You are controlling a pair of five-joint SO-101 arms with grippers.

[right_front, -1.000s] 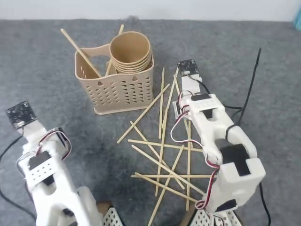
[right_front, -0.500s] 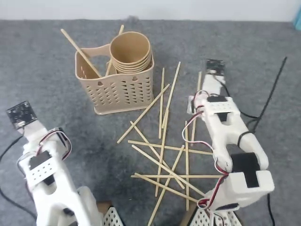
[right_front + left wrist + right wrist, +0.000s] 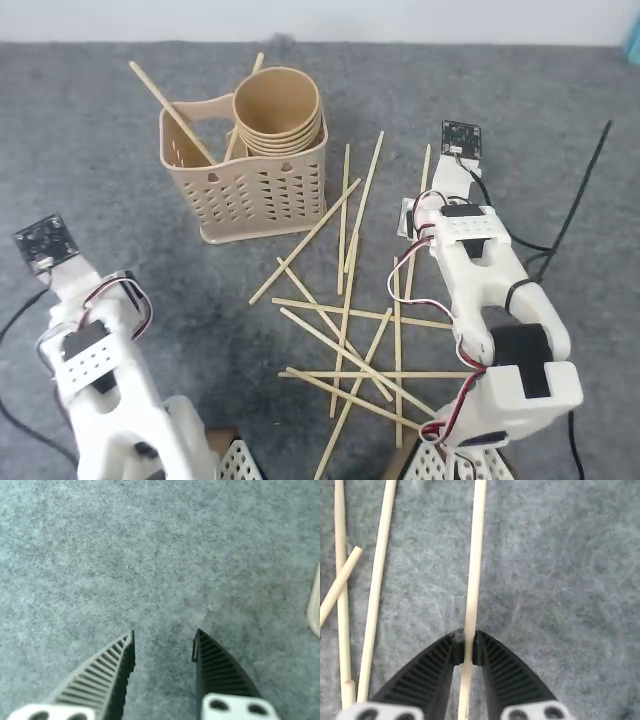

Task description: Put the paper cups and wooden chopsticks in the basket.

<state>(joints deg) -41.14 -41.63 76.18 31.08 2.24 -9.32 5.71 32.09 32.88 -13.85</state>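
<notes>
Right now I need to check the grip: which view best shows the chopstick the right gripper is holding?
The right wrist view: the right gripper is shut on the chopstick, close up. The high view shows its far end beside the arm, the grip hidden under the wrist. The left wrist view faces carpet.

White arms (image 3: 478, 262), black servos (image 3: 520, 350), ribbed black pincers (image 3: 163, 641).

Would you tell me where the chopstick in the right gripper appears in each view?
High view: chopstick right of the basket, beside the arm.
Right wrist view: chopstick at centre, pinched in the right gripper.
Left wrist view: left gripper over carpet.
Shared landmark: neighbour chopstick alongside it.
</notes>
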